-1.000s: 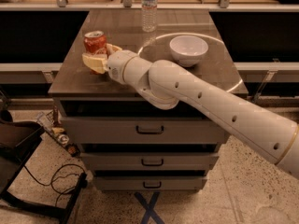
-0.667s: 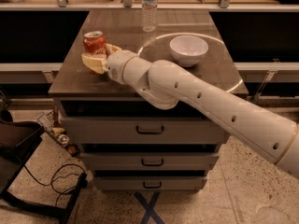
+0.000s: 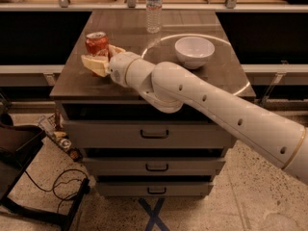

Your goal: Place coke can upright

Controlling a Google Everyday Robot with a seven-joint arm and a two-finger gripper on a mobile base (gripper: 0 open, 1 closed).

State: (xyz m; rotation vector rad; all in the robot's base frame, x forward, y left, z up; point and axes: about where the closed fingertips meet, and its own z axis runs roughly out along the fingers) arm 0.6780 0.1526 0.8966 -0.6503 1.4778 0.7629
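1. Setting. A grey cabinet top [image 3: 120, 28] over a stack of drawers [image 3: 155, 134]. A white bowl [image 3: 194, 51] sits right of centre and a clear water bottle [image 3: 154, 6] stands at the rear edge. Both are well apart from the work area.
2. Task object. The coke can [image 3: 96, 41] stands on the left part of the cabinet top, near the front left corner. Its silver lid faces up and its body appears vertical. Its base is hidden, so contact with the surface is inferred rather than seen.
3. End effector. The gripper [image 3: 98, 57] is at the lower half of the can, its pale yellowish end set around it. The white arm [image 3: 216, 105] reaches in from the lower right. The gripper is no longer clamped on the can; it has slackened off and is opening.
4. Step in hand. Judged from the upright can, this is the end of the placing step: the can appears set down and is being released.
5. Next move. It calls for finishing the release, then a withdrawal toward the right, straight away from the can. Any sideways brush could tip it toward the nearby edge.
6. Clearance. The bowl and bottle do not lie on that path.
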